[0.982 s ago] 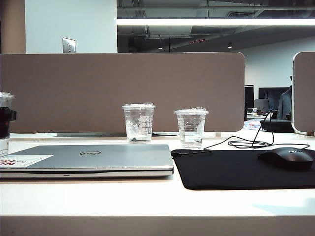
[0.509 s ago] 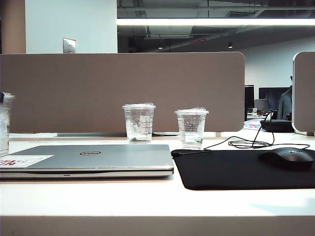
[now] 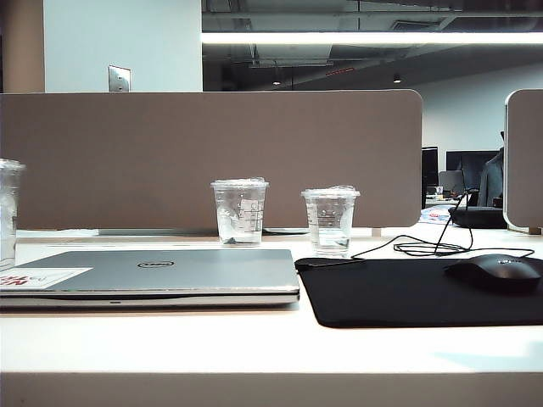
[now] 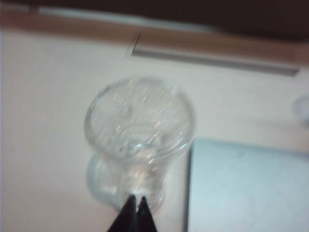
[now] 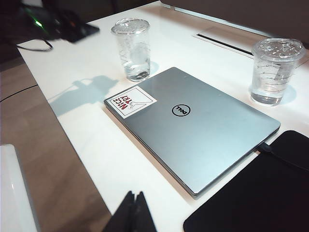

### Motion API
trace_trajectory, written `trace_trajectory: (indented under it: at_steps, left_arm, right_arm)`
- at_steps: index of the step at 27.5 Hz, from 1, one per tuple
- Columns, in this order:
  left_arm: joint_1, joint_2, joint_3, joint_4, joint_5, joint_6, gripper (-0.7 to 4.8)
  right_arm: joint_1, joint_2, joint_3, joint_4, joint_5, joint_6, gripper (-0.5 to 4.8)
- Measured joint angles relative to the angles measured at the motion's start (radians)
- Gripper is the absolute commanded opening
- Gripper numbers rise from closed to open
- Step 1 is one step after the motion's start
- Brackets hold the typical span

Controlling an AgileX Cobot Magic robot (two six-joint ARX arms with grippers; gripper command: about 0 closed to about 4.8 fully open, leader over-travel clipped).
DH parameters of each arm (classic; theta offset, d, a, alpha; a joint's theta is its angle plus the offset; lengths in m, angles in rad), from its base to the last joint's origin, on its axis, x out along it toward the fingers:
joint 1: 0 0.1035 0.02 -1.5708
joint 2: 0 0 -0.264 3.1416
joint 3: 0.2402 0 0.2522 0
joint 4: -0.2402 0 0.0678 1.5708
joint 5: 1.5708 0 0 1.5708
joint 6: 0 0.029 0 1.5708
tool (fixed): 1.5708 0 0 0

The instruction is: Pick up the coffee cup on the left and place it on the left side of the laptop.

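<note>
Exterior view, I see the coffee cup (image 3: 8, 212), clear, lidded, upright at the laptop's (image 3: 161, 273) left edge on the surface (image 3: 254, 343), left wrist view, left gripper (image 4: 136, 199) jaws closed, empty, above the blurred cup, right wrist view, right gripper (image 5: 134, 195) jaws closed, empty, near the laptop.

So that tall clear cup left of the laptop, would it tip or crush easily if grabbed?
Probably both. The coffee cup is tall with a narrow base, so a push near the lid could topple it. Its thin clear plastic likely flexes under squeezing, and it looks only partly full, so light.
</note>
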Motion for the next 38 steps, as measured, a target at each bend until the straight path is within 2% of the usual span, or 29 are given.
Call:
trace_trajectory:
  at_steps: [12, 17, 24, 31, 33, 38]
  left_arm:
    - [-0.011, -0.486, -0.005, -0.138, 0.033, -0.017, -0.06]
    - [-0.012, -0.658, -0.113, -0.129, 0.022, -0.013, -0.06]
    - [-0.05, -0.741, -0.211, -0.137, 0.018, -0.013, -0.06]
    - [-0.143, -0.774, -0.279, -0.123, -0.077, -0.009, -0.06]
    - [-0.146, -0.8, -0.323, -0.086, -0.079, 0.02, -0.06]
    - [-0.132, -0.855, -0.389, -0.069, -0.062, 0.028, -0.06]
  right_arm:
    - [0.0, 0.0, 0.0, 0.0, 0.0, 0.0, -0.04]
    - [0.0, 0.0, 0.0, 0.0, 0.0, 0.0, -0.04]
    - [0.0, 0.0, 0.0, 0.0, 0.0, 0.0, -0.04]
    - [0.0, 0.0, 0.0, 0.0, 0.0, 0.0, -0.04]
    - [0.0, 0.0, 0.0, 0.0, 0.0, 0.0, -0.04]
    - [0.0, 0.0, 0.0, 0.0, 0.0, 0.0, -0.04]
